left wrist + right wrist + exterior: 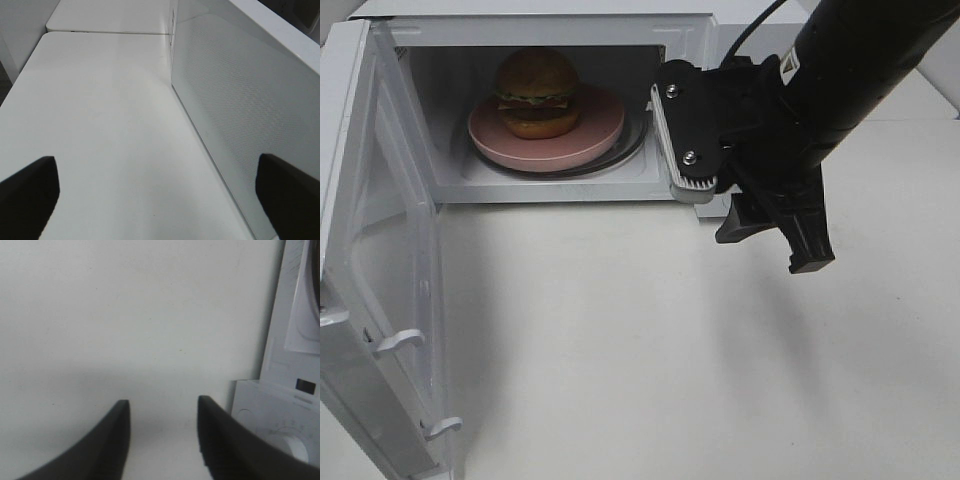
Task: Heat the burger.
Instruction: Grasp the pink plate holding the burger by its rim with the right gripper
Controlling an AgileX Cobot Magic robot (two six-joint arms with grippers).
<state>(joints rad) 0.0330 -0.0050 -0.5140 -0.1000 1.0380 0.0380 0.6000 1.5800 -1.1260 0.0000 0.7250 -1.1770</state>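
The burger (pixel 538 92), with a golden-brown bun and green lettuce, sits on a pink plate (pixel 590 145) inside the open microwave (pixel 550 30). In the exterior high view my right gripper (pixel 688 160) hangs just in front of the oven's right front corner, clear of the burger. The right wrist view shows this right gripper (pixel 162 402) with its fingers apart over bare table and nothing between them. My left gripper (pixel 156 165) is wide open and empty beside the microwave door (pixel 240 100). The left arm does not show in the exterior high view.
The microwave door (pixel 380 250) is swung fully open at the left, reaching toward the table's front. The control panel (pixel 280 425) lies close beside my right fingers. White table (pixel 650 340) stretches in front of the oven.
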